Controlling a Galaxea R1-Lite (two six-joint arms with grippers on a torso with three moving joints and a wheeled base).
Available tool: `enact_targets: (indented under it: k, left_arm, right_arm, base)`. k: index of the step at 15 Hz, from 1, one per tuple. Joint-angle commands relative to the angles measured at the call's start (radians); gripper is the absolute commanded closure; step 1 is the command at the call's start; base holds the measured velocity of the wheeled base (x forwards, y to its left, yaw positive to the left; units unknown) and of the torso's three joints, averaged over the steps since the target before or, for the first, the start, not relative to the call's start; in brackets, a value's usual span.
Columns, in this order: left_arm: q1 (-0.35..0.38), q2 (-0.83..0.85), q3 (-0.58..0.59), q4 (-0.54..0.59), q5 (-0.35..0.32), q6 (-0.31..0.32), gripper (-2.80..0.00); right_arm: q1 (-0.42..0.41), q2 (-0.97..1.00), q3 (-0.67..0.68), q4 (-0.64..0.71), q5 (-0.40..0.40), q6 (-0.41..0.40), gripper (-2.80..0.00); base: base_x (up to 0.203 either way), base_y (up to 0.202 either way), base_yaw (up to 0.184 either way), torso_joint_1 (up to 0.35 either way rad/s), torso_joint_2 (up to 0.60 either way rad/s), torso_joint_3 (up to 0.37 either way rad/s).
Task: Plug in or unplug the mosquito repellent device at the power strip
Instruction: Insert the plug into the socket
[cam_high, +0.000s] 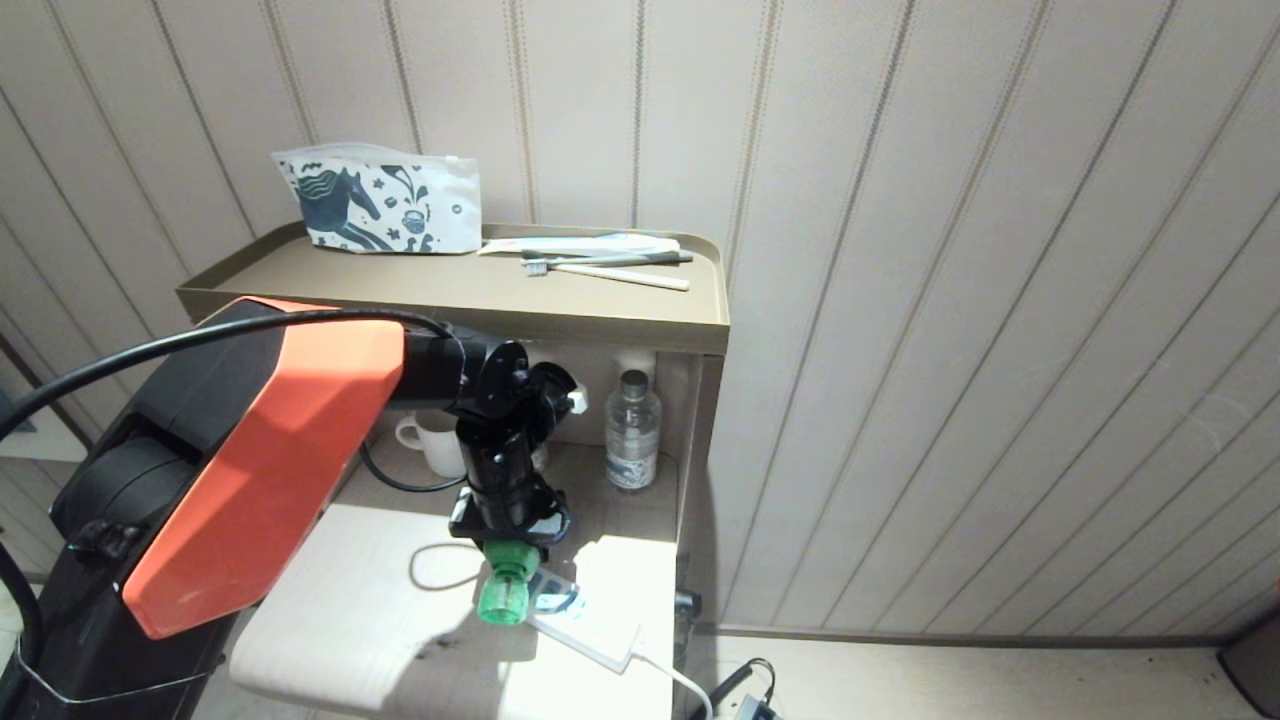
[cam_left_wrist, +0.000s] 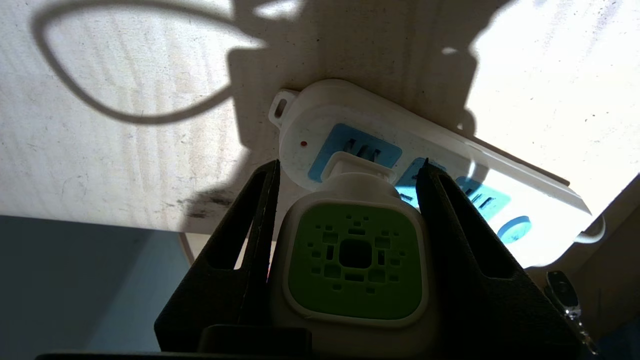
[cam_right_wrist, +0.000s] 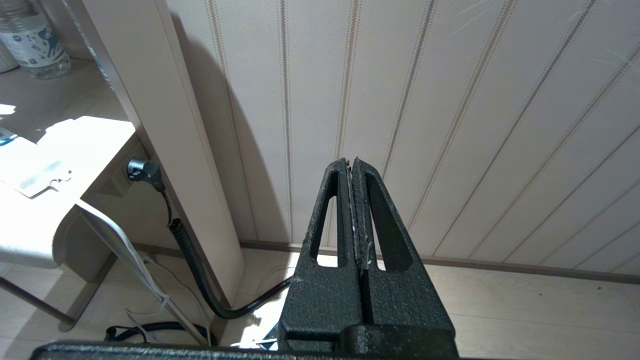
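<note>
Your left claw (cam_left_wrist: 350, 215) stood over the power strip (cam_high: 590, 628) on the pale desk (cam_high: 350, 590), its two dark fingers (cam_left_wrist: 250, 235) about half spread and pressed against the sides of the mosquito repellent device (cam_left_wrist: 356, 267). The claw had the device by its white-and-green head. From the head camera the green bottle end (cam_high: 503, 596) of the device pointed away from the strip and toward you, just beneath the claw.

In the left wrist view the device's white neck met the light-blue socket face at the strip's end, beside the small red dot; the prongs themselves were hidden, so you could not tell how deep they sat. The strip's round blue button (cam_left_wrist: 514, 229) lay at the far end of the strip from that socket, beyond two vacant sockets.

Your right claw (cam_right_wrist: 352, 167) hung parked well away from the strip, near the panelled wall, its fingers pressed together on nothing.

The step in hand looked like the plug meeting or leaving the end socket. Your next move would call for a straight travel along the prongs' line, without twisting, since the light strip could lift or slide with the device.
</note>
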Motion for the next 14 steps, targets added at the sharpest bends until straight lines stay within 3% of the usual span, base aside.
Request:
enact_targets:
  k: [1,14]
  left_arm:
    - [0.0,0.007,0.004,0.007,0.001,-0.003,0.0]
    - [-0.005,0.055,-0.012,-0.019,0.004,-0.002,0.0]
  right_arm:
    - [0.0,0.001,0.0,0.0,0.0,0.0,0.0]
    - [0.0,0.001,0.0,0.0,0.0,0.0,0.0]
  base:
    - [0.0,0.0,0.0,0.0,0.0,0.0]
    - [0.0,0.0,0.0,0.0,0.0,0.0]
